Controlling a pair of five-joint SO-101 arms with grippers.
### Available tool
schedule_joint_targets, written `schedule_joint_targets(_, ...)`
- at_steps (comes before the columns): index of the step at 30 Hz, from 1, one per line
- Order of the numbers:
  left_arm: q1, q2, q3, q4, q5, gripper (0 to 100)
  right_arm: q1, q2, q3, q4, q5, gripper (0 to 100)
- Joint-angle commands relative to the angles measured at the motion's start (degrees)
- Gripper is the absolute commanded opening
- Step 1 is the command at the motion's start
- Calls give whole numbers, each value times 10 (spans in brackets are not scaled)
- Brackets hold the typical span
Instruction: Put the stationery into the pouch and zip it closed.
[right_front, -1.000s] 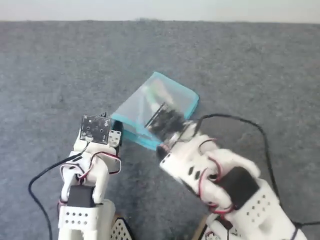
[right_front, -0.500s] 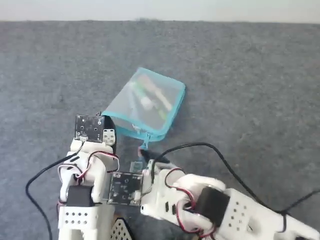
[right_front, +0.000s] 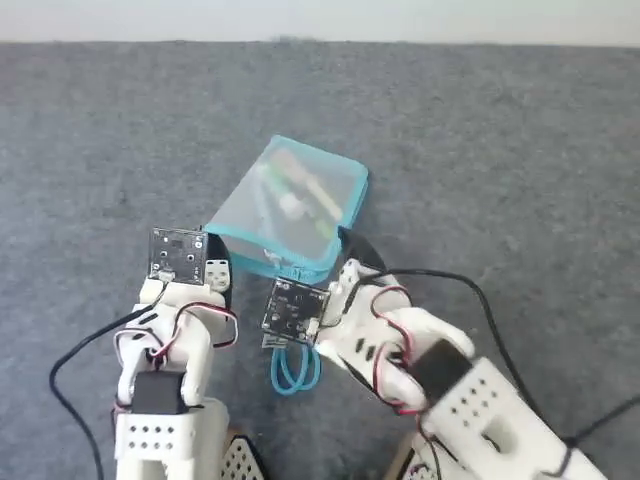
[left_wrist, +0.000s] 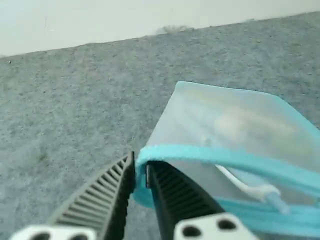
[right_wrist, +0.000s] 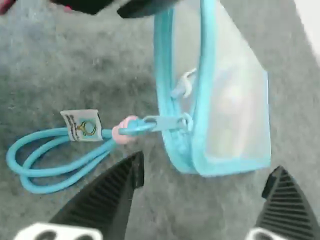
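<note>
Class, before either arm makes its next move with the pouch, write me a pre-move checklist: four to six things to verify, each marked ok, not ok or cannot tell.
1. Stationery inside the pouch: ok, seen through its wall.
2. Left gripper clamped on the pouch's edge: ok.
3. Right gripper open, holding nothing: ok.
4. Zip slider at the pouch's end corner: ok.
5. Zip shut along its whole length: cannot tell.
6. Cord loop lying loose on the table: ok.
</note>
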Motion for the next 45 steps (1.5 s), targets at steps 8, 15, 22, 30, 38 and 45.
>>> schedule_joint_targets(8, -1, -8, -44, 11, -4, 12, 8, 167, -60, -112, 11, 369)
schedule_joint_targets(15, -1, -8, -44, 15, -4, 12, 36, 241, -149, -117, -53, 154)
schedule_joint_targets(22, -28, -8, -107, 54, -4, 16, 58, 301, -183, -117, -59, 7)
schedule_joint_targets(30, -77, -8, -218, 160, -3, 197, 87, 309, -209, -111, -106, 6)
schedule_joint_targets(38, -64, -8, -234, 189, -3, 239, 111, 314, -226, -106, -115, 6)
schedule_joint_targets(45, 21, -8, -233, 226, -12, 239, 132, 309, -358, 11, -195, 6)
